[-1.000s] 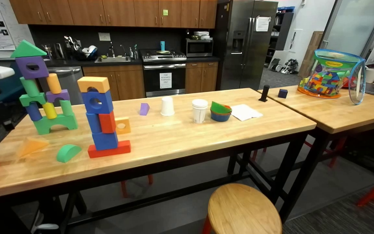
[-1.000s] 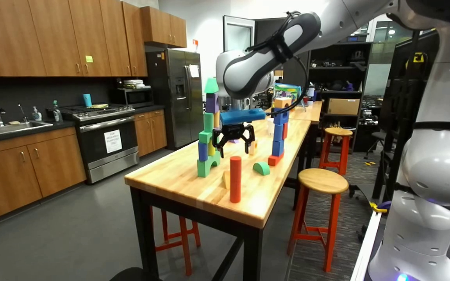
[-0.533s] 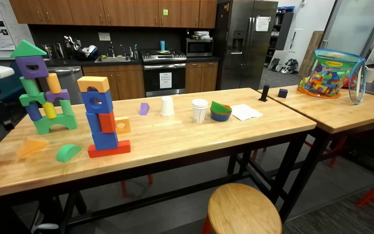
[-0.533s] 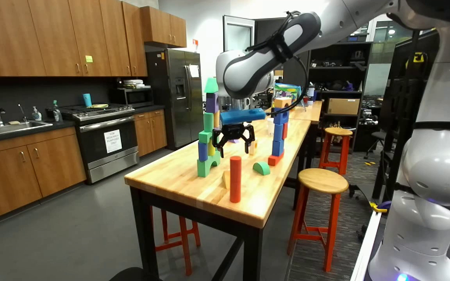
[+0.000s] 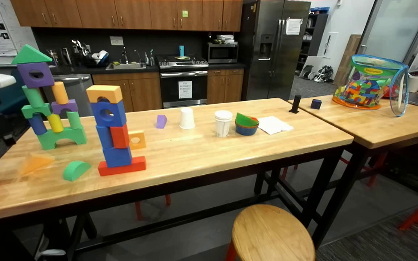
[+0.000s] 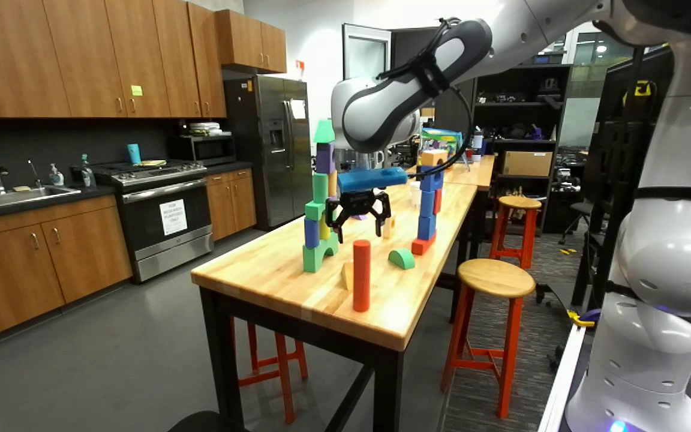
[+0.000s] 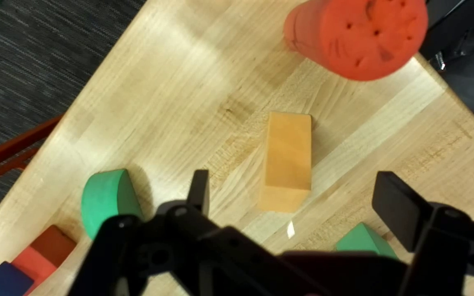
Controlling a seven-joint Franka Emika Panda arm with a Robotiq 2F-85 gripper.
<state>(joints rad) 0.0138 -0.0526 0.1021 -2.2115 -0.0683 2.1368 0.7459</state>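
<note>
One black two-fingered gripper (image 6: 358, 236) hangs above a pale wooden table (image 7: 171, 90), its two fingers (image 7: 399, 211) standing wide apart. One orange triangular foam-like block (image 7: 288, 150) lies on the table beneath them, showing in the gap between both fingertips in the wrist view. One upright red cylindrical column (image 7: 372, 39) stands beyond the fingertips, at the top of that view. One green half-round block (image 7: 101, 197) lies outside the finger on the left there. In an exterior view, two towers stand behind the fingers: to their left, one multicoloured tower (image 6: 320, 191) of ten visible blocks; to their right, one blue, red and orange tower (image 6: 426, 204) of six. One orange block with a round hole (image 6: 387, 233) stands just past the fingertip on that side.
</note>
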